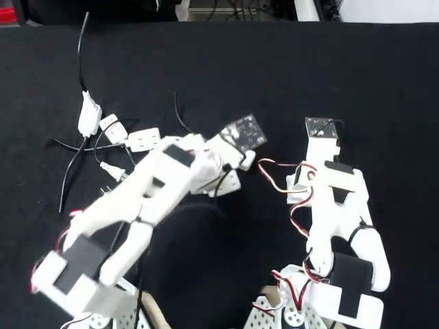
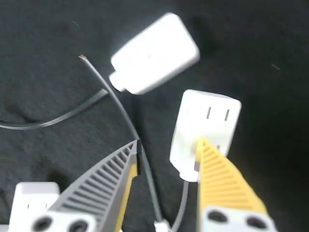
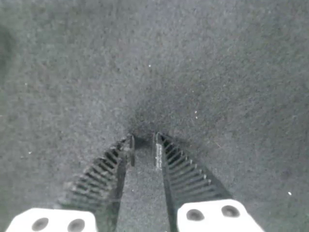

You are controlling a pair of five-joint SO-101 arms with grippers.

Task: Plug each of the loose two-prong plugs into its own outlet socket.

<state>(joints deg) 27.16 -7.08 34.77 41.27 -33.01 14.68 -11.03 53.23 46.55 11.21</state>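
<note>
In the left wrist view my left gripper (image 2: 168, 144) is open just above the black cloth. Its yellow finger (image 2: 222, 179) overlaps a white outlet socket (image 2: 207, 118) whose two slots face up, and a thin grey wire (image 2: 128, 125) runs between the fingers. Another white socket lies just beyond the first. In the high view the left arm (image 1: 158, 185) stretches to the table's middle. More white plugs and sockets (image 1: 144, 139) lie at the left, one two-prong plug (image 1: 113, 171) among them. My right gripper (image 3: 143, 145) rests on bare cloth, open by a narrow gap and holding nothing.
Another white block (image 2: 34, 203) lies by the grey finger (image 2: 104, 188). Thin dark wires (image 1: 72, 161) trail across the cloth at the left. The right arm (image 1: 333, 199) stands at the right, with red and white leads (image 1: 274, 175) beside it.
</note>
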